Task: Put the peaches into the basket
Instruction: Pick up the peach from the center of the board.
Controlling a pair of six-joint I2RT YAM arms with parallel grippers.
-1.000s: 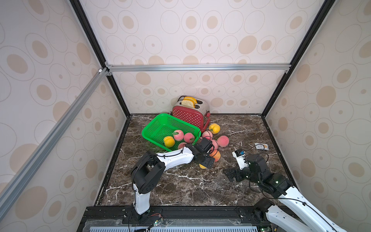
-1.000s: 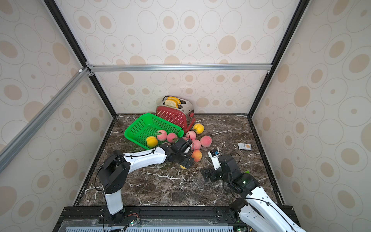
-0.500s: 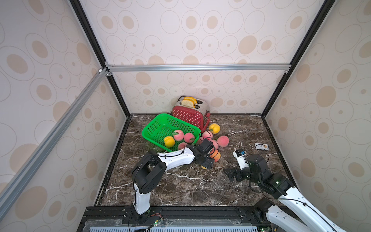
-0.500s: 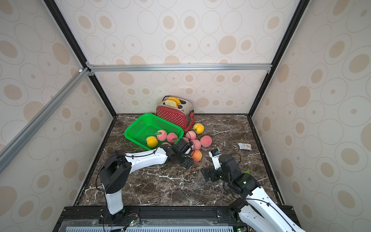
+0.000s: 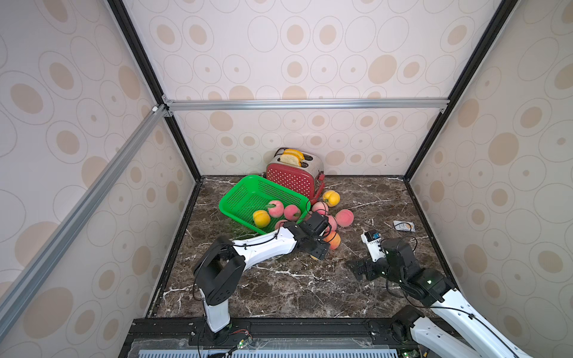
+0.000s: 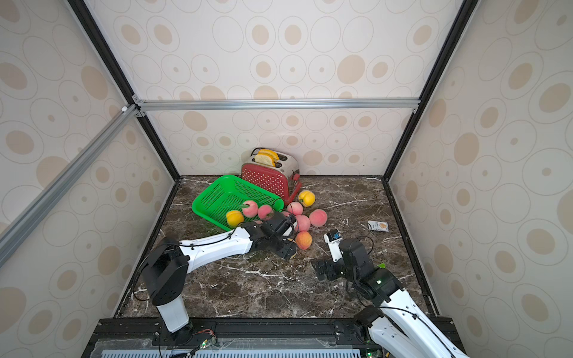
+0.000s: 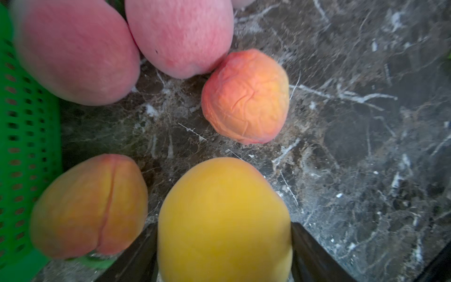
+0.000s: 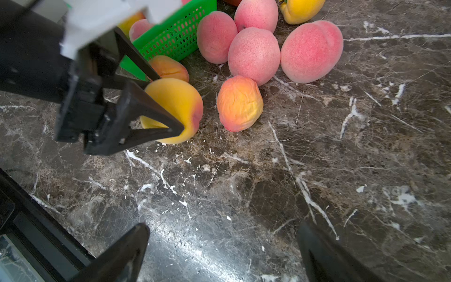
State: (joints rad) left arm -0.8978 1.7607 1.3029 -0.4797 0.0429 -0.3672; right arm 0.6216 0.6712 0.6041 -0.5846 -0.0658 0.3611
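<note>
Left gripper [image 8: 168,105] clamped on 1 yellow peach [image 7: 223,214], low by the marble tabletop [image 8: 268,195], just outside the green basket [image 5: 248,195], which lies back-left of it; right gripper [image 8: 223,227] gapes empty, well apart.

The left arm [image 5: 263,246] stretches forward and low, the left gripper [image 8: 168,105] clamped with both fingers [image 8: 151,119] against a yellow peach [image 8: 178,97]. The right arm [image 5: 434,285] is bent low, the right gripper [image 5: 361,269] spread wide, holding nothing.
</note>
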